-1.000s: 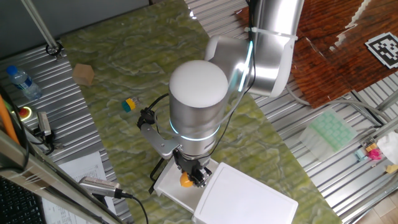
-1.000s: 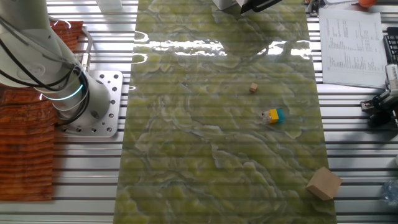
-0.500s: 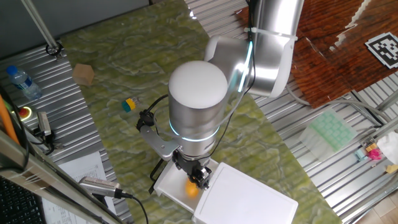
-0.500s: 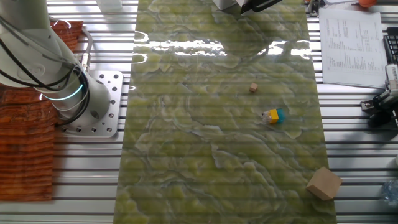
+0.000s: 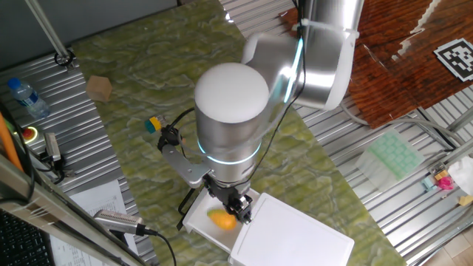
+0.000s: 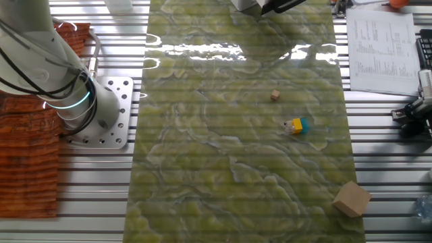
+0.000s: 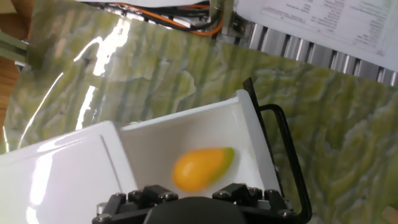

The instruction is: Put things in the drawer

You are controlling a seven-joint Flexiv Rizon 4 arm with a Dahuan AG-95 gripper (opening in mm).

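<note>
Directly below my tool lies the yellow-orange toy fruit, resting on the floor of the open white drawer and touching nothing of the tool. I cannot tell how wide the fingers stand; they grip nothing. The drawer's black wire handle sits beyond the fruit, and the white cabinet is just beside the tool. Well away on the green desk I see a yellow-blue block and a tan cube.
</note>
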